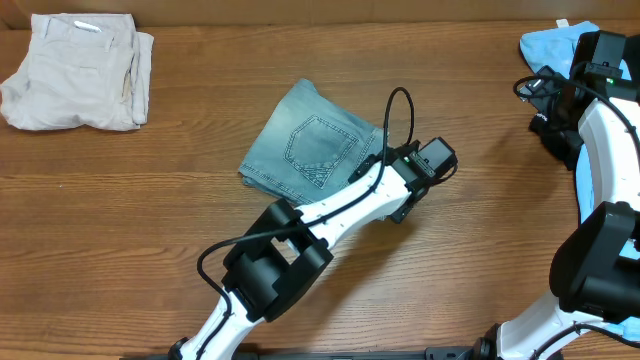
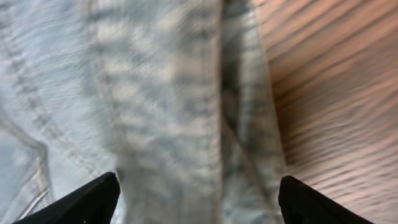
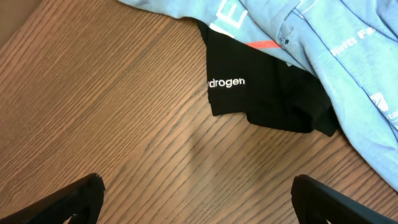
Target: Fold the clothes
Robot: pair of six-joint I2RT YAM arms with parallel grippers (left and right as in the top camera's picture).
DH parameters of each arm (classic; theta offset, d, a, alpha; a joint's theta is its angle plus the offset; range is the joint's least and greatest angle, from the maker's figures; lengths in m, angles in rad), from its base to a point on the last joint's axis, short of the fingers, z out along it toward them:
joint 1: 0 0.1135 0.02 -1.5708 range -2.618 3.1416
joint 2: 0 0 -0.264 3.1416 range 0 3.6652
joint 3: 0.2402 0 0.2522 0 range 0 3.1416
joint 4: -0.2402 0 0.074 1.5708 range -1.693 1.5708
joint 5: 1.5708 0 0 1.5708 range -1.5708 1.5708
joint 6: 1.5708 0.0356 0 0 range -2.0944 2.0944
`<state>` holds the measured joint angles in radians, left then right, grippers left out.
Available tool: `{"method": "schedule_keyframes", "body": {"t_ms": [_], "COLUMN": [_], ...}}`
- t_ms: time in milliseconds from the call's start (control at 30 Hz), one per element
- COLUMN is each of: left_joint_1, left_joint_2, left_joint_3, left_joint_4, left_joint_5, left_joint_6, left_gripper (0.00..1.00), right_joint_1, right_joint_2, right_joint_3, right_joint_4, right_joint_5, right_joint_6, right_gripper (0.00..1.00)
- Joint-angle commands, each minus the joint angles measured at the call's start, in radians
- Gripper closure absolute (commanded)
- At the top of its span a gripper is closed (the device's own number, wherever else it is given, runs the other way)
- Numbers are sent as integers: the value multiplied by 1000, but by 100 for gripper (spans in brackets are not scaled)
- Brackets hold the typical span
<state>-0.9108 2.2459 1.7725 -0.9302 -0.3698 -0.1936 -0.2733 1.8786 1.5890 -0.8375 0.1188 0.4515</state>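
Folded pale-blue denim shorts lie mid-table, a stitched back pocket facing up. My left gripper is at their right edge. In the left wrist view the denim fills the frame close up, and the left gripper is open with its fingers astride the fabric's edge. My right gripper is open and empty above bare wood. Just beyond it lie a black garment and a sky-blue printed T-shirt. The T-shirt also shows at the far right in the overhead view.
Folded beige shorts lie at the far left corner. The right arm stands along the right edge, over the T-shirt. The left arm reaches diagonally from the front edge.
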Motion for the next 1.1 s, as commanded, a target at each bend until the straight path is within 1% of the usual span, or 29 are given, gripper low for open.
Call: {"method": "schedule_keyframes", "body": {"t_ms": [0, 133, 233, 300, 367, 467, 667, 733, 833, 1067], "left_joint_1": [-31, -72, -108, -122, -123, -113, -84, -75, -72, -93], "left_joint_2": [7, -2, -2, 0, 5, 15, 34, 44, 61, 77], "left_joint_3": [-7, 7, 14, 14, 14, 14, 14, 14, 14, 14], "left_joint_4": [-17, -27, -31, -38, -40, -37, -36, -37, -36, -18], "left_joint_5": [-132, -134, -121, -81, -71, -94, -160, -159, -128, -128], "left_joint_6": [-65, -65, -66, -71, -97, -129, -132, -131, -94, -40], "left_gripper": [16, 15, 12, 11, 11, 12, 11, 11, 11, 11], "right_joint_1": [3, 3, 3, 3, 3, 3, 3, 3, 3, 3], "right_joint_2": [-4, -4, -4, -4, -4, -4, -4, -4, -4, -4], "right_joint_3": [21, 21, 21, 21, 21, 21, 21, 21, 21, 21], "right_joint_4": [6, 6, 6, 6, 6, 6, 6, 6, 6, 6], "right_joint_5": [3, 3, 3, 3, 3, 3, 3, 3, 3, 3], "right_joint_6": [6, 6, 6, 6, 6, 6, 6, 6, 6, 6], "right_gripper": [0, 0, 0, 0, 0, 0, 0, 0, 0, 0]}}
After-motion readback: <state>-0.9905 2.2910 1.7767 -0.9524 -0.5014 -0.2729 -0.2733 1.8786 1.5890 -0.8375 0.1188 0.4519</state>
